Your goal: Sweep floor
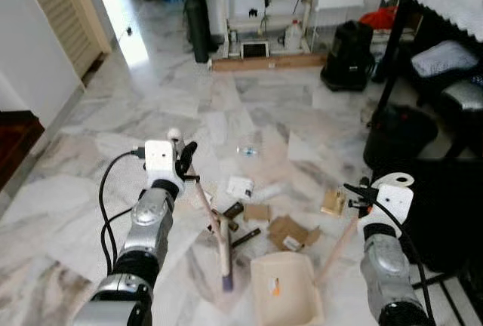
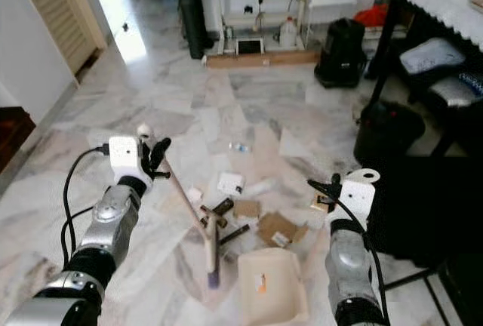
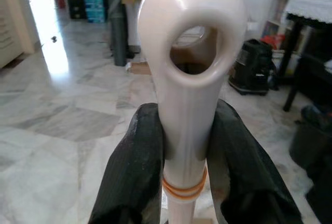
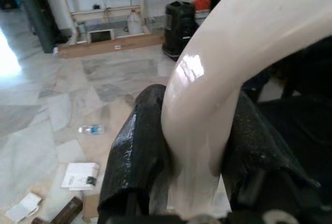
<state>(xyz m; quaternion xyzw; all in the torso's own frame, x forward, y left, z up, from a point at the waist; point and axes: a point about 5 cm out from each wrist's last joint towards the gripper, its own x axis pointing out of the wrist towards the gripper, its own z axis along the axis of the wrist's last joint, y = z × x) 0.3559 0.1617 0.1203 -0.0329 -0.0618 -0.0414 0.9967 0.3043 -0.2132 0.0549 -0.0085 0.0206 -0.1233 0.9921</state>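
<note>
1. Broom handle (image 3: 189, 79) sits closest to the lens in the left wrist view, its cream tip with the hanging hole standing just past the two black fingers (image 3: 132, 167), which are clamped on the shaft from either side.
2. Left gripper (image 1: 185, 161) holds that handle near its top end. From the jaws the shaft slants down and toward the robot's right, ending at the broom head (image 1: 225, 264) on the marble floor (image 1: 90, 190).
3. Right gripper (image 1: 355, 196) is closed around the dustpan handle (image 4: 218, 79); the cream stem passes between its fingers and runs down and inward to the dustpan (image 1: 285, 288), resting on the floor.
4. Key relation: broom head lies just beside the dustpan, on the left-arm side, with the pan's mouth facing left toward the broom head.
5. Litter sits beyond both jaws, between the two arms: cardboard scraps (image 1: 290, 232), a white packet (image 1: 240, 187), a dark stick (image 1: 232, 211), another card piece (image 1: 333, 201) nearest the right gripper, and a small plastic bottle (image 1: 247, 150) farther out.
6. Judgement: little debris looks collected yet. Next stroke would call for the left arm to reach the head past the scraps and draw them back toward the pan, which the right arm must hold flat.
</note>
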